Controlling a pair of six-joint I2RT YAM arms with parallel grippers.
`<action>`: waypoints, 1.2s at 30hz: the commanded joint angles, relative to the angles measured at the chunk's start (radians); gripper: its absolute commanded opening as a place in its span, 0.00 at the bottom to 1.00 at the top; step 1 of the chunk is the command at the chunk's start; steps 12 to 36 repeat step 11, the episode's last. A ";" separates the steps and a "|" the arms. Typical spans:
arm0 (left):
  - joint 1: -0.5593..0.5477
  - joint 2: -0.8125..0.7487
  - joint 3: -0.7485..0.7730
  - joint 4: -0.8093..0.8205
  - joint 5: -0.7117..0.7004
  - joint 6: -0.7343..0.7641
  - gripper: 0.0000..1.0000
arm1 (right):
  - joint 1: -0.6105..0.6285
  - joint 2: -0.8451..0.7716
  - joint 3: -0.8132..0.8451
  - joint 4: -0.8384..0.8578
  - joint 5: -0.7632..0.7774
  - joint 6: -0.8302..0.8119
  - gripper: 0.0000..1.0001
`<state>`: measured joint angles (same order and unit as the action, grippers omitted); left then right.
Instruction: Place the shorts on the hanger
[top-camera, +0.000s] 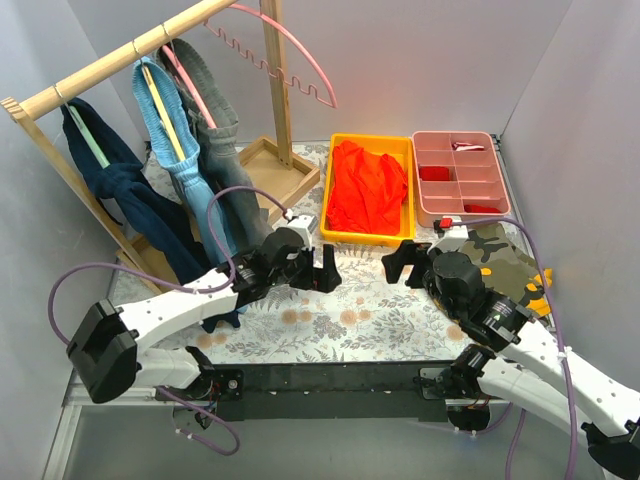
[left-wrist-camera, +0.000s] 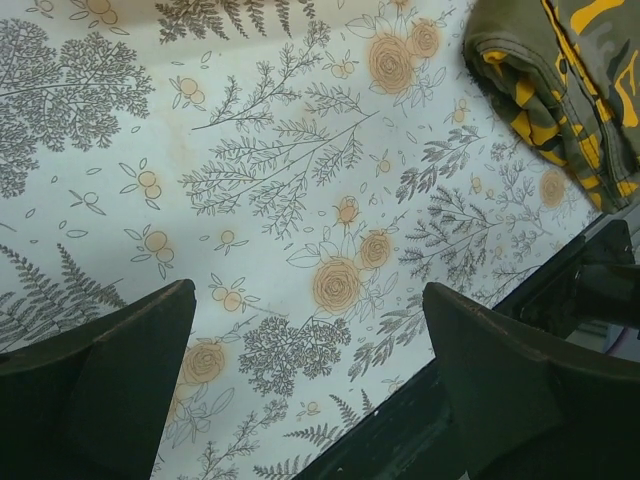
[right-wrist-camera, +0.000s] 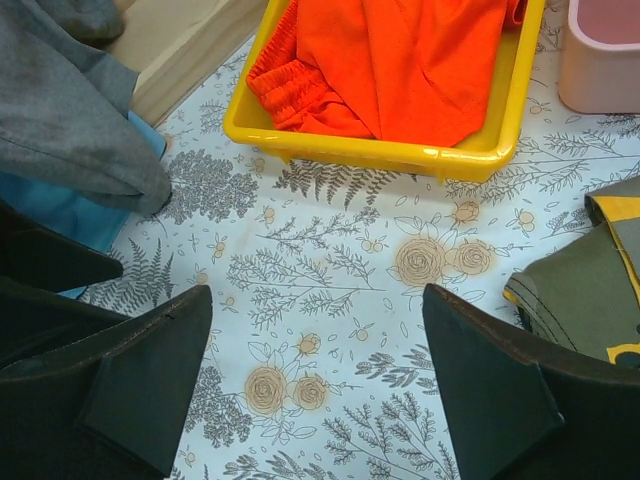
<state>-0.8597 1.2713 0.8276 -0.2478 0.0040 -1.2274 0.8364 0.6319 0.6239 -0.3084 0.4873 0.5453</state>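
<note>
The dark grey garment hangs on the wooden rack, draped over a pink hanger (top-camera: 188, 78); its lower part shows in the right wrist view (right-wrist-camera: 70, 110). A second pink hanger (top-camera: 300, 50) hangs bare at the rack's right end. My left gripper (top-camera: 325, 270) is open and empty above the floral cloth, as the left wrist view (left-wrist-camera: 308, 300) shows. My right gripper (top-camera: 400, 262) is open and empty, facing the left one, with only cloth between its fingers in the right wrist view (right-wrist-camera: 316, 300).
A light blue garment (top-camera: 175, 140) on a yellow hanger and a navy garment (top-camera: 120, 190) hang left of the grey garment. A yellow bin (top-camera: 345, 237) holds the orange garment (top-camera: 368, 185). A pink compartment tray (top-camera: 455, 183) stands beside it. A camouflage garment (top-camera: 505, 255) lies at the right.
</note>
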 joint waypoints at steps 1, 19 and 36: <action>-0.001 -0.140 -0.044 0.081 -0.047 -0.041 0.98 | 0.001 -0.003 -0.015 0.018 0.000 0.024 0.93; -0.001 -0.233 -0.091 0.058 -0.059 -0.047 0.98 | 0.001 0.015 -0.027 0.028 0.010 0.024 0.94; -0.001 -0.233 -0.091 0.058 -0.059 -0.047 0.98 | 0.001 0.015 -0.027 0.028 0.010 0.024 0.94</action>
